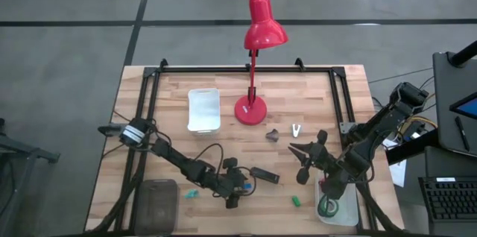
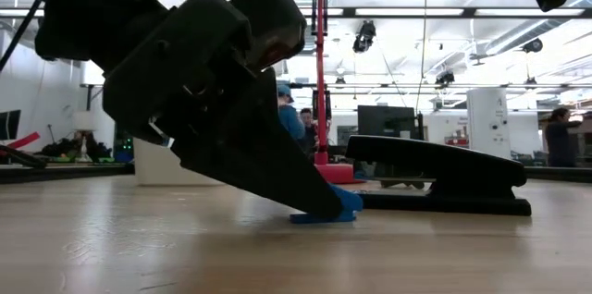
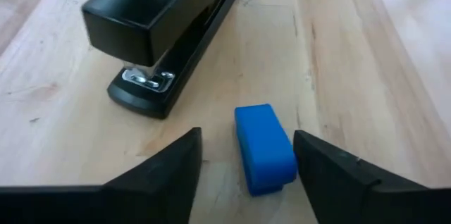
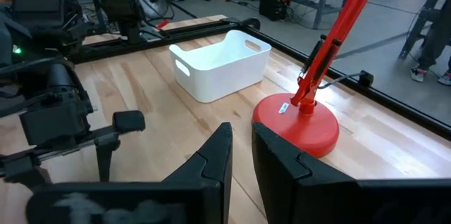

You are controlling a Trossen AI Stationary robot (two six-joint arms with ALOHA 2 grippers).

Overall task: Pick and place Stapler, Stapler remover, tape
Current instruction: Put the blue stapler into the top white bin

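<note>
The left hand [image 3: 246, 171] is lowered to the table [image 3: 366, 55], fingers spread wide around a small blue block [image 3: 264, 146]. The black stapler [image 3: 165, 30] lies just beyond. The right hand [image 4: 239, 160] is raised over the table, fingers nearly closed, empty.

The stapler [image 3: 163, 34] is cut off by the left wrist view's edge.

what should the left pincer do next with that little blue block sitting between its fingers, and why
Probably close. The left pincer stands open down at the wooden table, the small blue plastic block lies between its fingers, and the black bar-shaped stapler lies clear beyond it, untouched.
</note>
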